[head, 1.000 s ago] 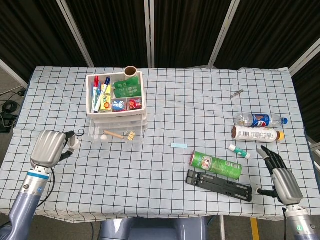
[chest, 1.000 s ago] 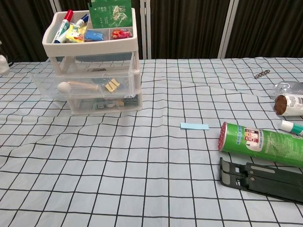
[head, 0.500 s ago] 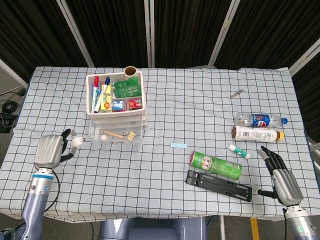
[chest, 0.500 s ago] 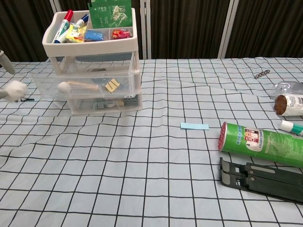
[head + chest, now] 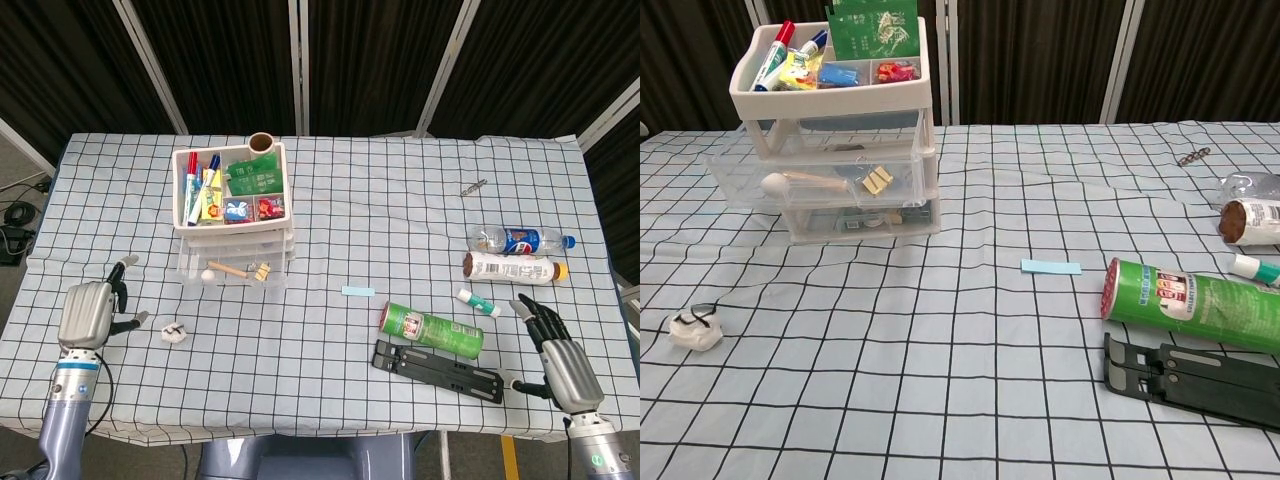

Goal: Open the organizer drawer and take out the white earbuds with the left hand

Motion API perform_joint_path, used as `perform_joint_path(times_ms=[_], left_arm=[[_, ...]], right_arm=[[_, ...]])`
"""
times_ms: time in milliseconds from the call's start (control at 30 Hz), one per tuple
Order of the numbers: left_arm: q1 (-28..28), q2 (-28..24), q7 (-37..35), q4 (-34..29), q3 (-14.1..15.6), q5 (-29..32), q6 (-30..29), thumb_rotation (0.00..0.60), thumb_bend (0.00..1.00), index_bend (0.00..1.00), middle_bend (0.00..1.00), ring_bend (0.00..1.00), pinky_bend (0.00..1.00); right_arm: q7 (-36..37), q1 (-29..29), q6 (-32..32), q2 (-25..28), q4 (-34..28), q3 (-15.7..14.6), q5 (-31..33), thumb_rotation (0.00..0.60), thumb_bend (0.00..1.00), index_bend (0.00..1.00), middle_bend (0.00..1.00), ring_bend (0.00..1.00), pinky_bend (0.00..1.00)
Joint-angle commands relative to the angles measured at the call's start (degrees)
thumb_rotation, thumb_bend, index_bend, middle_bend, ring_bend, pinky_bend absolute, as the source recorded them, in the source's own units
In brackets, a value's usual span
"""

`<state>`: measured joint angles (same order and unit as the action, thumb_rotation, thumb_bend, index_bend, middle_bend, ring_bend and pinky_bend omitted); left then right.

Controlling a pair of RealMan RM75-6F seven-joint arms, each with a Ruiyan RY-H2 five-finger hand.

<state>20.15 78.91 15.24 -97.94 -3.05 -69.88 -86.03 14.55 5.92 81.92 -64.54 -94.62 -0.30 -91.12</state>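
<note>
Head view: checked cloth (image 5: pixel 330 340) on desk, dark curtains (image 5: pixel 360 60) behind; left hand (image 5: pixel 88 315) & right hand (image 5: pixel 560 362) both empty, fingers apart.

Readable marks: one logo only.
The clear bottle (image 5: pixel 520 240) at the desk's right bears a Pepsi globe logo; every other label is too small to read.

Earbuds (image 5: pixel 174 332) on tablecloth (image 5: pixel 330 340), before organizer (image 5: pixel 234 212), beside left hand (image 5: pixel 90 313)

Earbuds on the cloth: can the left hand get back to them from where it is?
Probably yes. The earbuds lie in the open beside the left hand, with only bare cloth between them.
</note>
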Motion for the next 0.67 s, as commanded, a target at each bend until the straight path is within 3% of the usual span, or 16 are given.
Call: perform_joint_path(times_ms=[33,167,233,333,667], left_arm=[[-2.7,0.0,-1.8,-0.1,2.0,-4.3,-3.5,0.6,0.13,0.05,0.43,0.43,0.42],[-5.9,0.9,-1.1,1.3,5.0,-9.9,-7.9,0.6,0.12,0.0,0.11,0.14,0.2],[-7.4,1.2,-0.7,1.6,6.3,-11.3,-9.0,0.6,0.12,0.0,0.01,0.03,0.08],[-9.2,0.6,0.2,1.3,7.8,-11.8,-9.0,0.6,0.1,0.0,0.0,0.0,0.0],[-12.8,-0.6,0.6,1.5,9.0,-12.9,-8.5,0.6,0.09,0.0,0.0,0.0,0.0]], right_arm=[[-1.8,0.0,0.0,-0.6,0.8,0.2,0.3,0.6,0.11,0.01,0.0,0.0,0.0],[-3.8,0.0,0.1,-1.4,1.3,0.6,1.1,0.6,0.11,0.01,0.0,0.0,0.0],[-4.4,-0.1,0.3,-1.5,1.4,0.8,1.3,0.6,0.11,0.01,0.0,0.0,0.0],[-5.2,-0.2,0.4,-1.7,1.4,0.9,1.5,0.6,0.11,0.01,0.0,0.0,0.0],[-7.4,-0.2,0.4,-2.2,2.2,1.5,2.6,0.6,0.11,0.01,0.0,0.0,0.0]])
